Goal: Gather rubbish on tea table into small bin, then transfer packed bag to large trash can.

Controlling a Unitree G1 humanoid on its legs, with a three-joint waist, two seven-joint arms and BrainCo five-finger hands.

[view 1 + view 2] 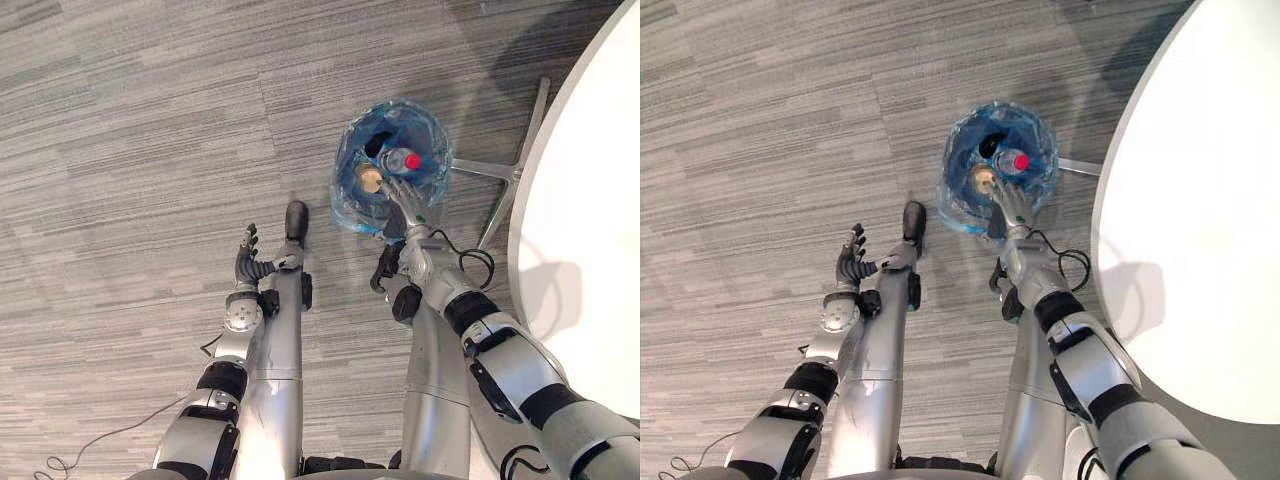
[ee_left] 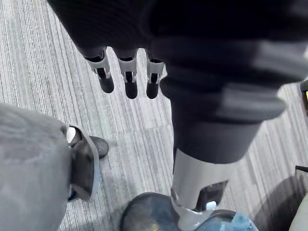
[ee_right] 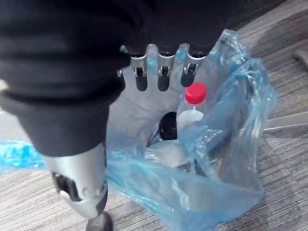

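Bin point(image 1: 343, 205), blue-lined, holds red-capped bottle point(image 1: 399, 160); right hand point(image 1: 405, 199) above it, slack, empty; left hand point(image 1: 250, 263) relaxed.

Small bin point(image 1: 347, 205) with blue bag liner on the grey carpet point(image 1: 120, 150), near the white round table point(image 1: 590, 200). Inside: a clear bottle point(image 1: 398, 160) (red cap) and a tan round lid point(image 1: 371, 179). Right hand point(image 1: 404, 200) reaches over the bin's near rim, fingers straight. Left hand point(image 1: 250, 262) is relaxed, over carpet, well apart.
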